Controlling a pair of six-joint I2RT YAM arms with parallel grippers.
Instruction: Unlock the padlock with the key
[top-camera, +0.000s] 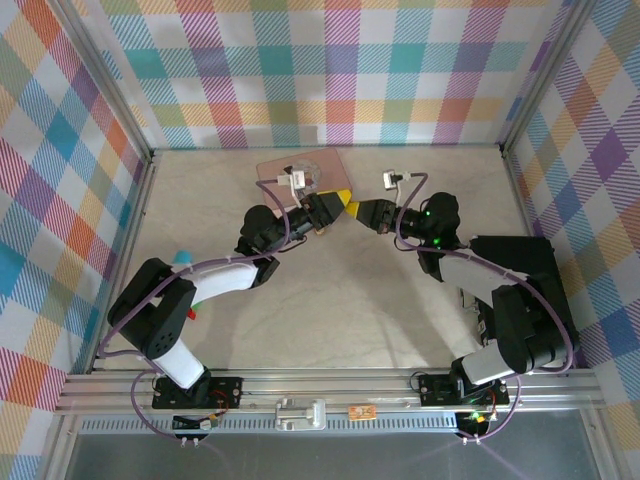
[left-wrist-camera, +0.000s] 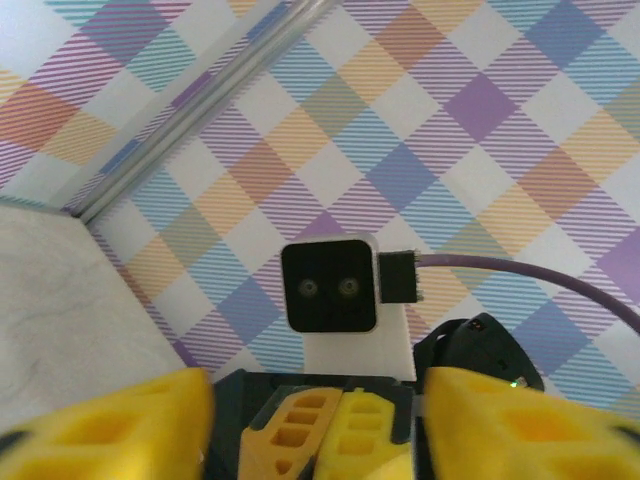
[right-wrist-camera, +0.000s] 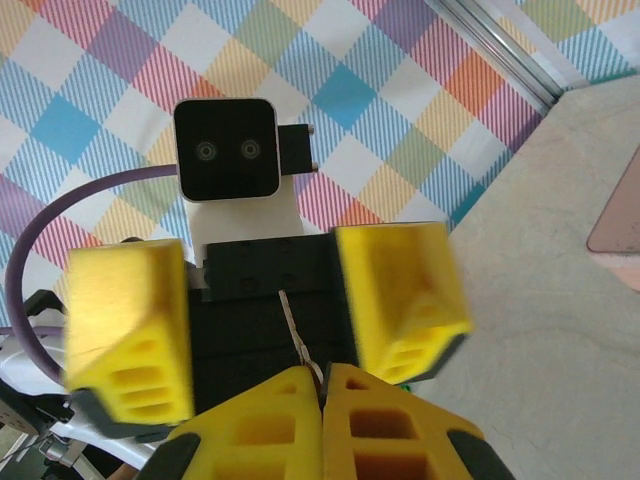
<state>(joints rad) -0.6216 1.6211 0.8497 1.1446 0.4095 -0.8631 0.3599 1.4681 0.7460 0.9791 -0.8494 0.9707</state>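
**Key pinched in the right gripper, left gripper open in front of it**

The 2 arms meet tip to tip above the far middle of the table (top-camera: 350, 320), just in front of the pink tin (top-camera: 300, 168) that lies near the back wall.

The right gripper (right-wrist-camera: 322, 385) has its 2 orange-yellow fingers pressed flat together. The key (right-wrist-camera: 291, 322), a thin grey sliver of metal, stands up out of the seam between them and points at the other arm. Only its slim blade shows; a small wire loop sits at its base, just at the fingertips.

The left gripper (top-camera: 340, 200) faces it with its jaws well apart and nothing between its yellow fingers (right-wrist-camera: 400, 295). In the right wrist view, 1 finger stands on each side of the key's tip. From the left wrist, the closed tips of the right gripper sit low in the gap between the left fingers.

A brass-coloured speck (top-camera: 322, 231) shows at the near edge of the left gripper in the top view; it is too small to tell whether it is the padlock.
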